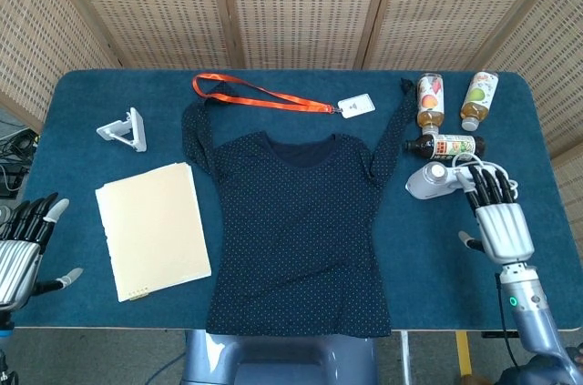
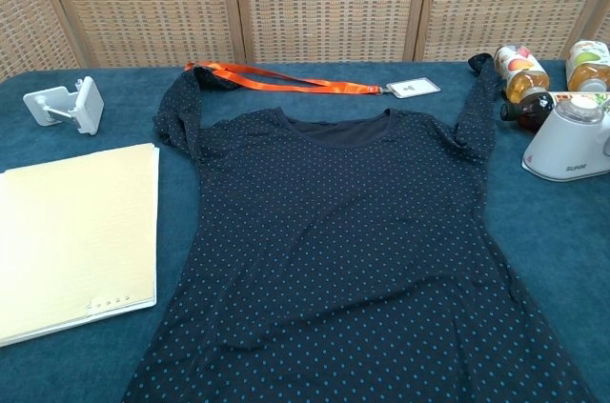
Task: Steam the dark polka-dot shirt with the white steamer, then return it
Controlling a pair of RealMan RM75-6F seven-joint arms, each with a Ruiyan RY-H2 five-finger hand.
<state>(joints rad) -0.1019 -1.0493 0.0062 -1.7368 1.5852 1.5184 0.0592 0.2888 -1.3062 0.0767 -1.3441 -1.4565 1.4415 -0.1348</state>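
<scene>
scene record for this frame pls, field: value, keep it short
surface: table with blue cloth
centre: dark dotted shirt, spread flat, sleeves up
left of shirt: cream paper stack; white stand behind it
behind shirt: orange lanyard with badge
right of shirt: white steamer; three bottles behind it, all lying down
left hand: fingers apart, holds nothing, at the table's near left edge
right hand: fingers apart, holds nothing, just right of the steamer; contact unclear

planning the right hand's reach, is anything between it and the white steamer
Nothing visible. The right hand hangs open just right of and nearer than the white steamer, with its fingers already over the handle and cord. The lying brown bottle sits beyond the steamer, off the path.
</scene>
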